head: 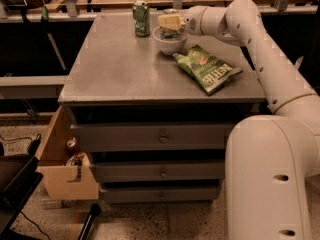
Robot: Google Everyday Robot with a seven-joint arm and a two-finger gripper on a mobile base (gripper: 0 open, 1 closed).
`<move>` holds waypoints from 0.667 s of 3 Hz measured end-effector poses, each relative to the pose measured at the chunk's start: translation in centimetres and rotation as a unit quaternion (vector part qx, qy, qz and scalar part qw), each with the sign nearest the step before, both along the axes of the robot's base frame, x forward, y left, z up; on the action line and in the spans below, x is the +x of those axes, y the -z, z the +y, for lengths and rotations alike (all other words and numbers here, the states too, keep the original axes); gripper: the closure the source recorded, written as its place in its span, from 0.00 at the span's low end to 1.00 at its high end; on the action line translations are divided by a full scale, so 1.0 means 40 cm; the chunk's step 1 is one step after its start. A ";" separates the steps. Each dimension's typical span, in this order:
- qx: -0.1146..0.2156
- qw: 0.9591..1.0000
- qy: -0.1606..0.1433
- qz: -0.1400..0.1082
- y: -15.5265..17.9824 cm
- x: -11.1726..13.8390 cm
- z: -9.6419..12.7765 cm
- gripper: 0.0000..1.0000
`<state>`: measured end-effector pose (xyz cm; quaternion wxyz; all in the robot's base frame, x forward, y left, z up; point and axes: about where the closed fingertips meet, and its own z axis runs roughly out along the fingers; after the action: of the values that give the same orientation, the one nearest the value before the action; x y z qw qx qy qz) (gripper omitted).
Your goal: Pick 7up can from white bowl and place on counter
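The white bowl [169,43] stands at the back of the grey counter [120,69]. The 7up can [171,32] stands upright in the bowl; only its silver top and a strip of its pale side show. My gripper [169,22] reaches in from the right and sits right at the can, just above the bowl's rim, covering most of the can. I cannot tell whether it grips the can.
A darker all-green can [141,18] stands just left of the bowl. A green chips bag [207,68] lies to the bowl's front right. My white arm [260,49] spans the counter's right side. An open cardboard box [62,171] sits on the floor at lower left.
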<state>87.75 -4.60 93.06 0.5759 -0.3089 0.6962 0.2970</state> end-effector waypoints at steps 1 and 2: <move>-0.025 0.999 0.006 -0.023 -0.061 -0.009 -0.011 1.00; -0.051 0.997 0.011 -0.060 -0.150 -0.038 -0.009 1.00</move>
<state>86.22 -4.97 99.06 0.6033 -0.3474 0.6782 0.2354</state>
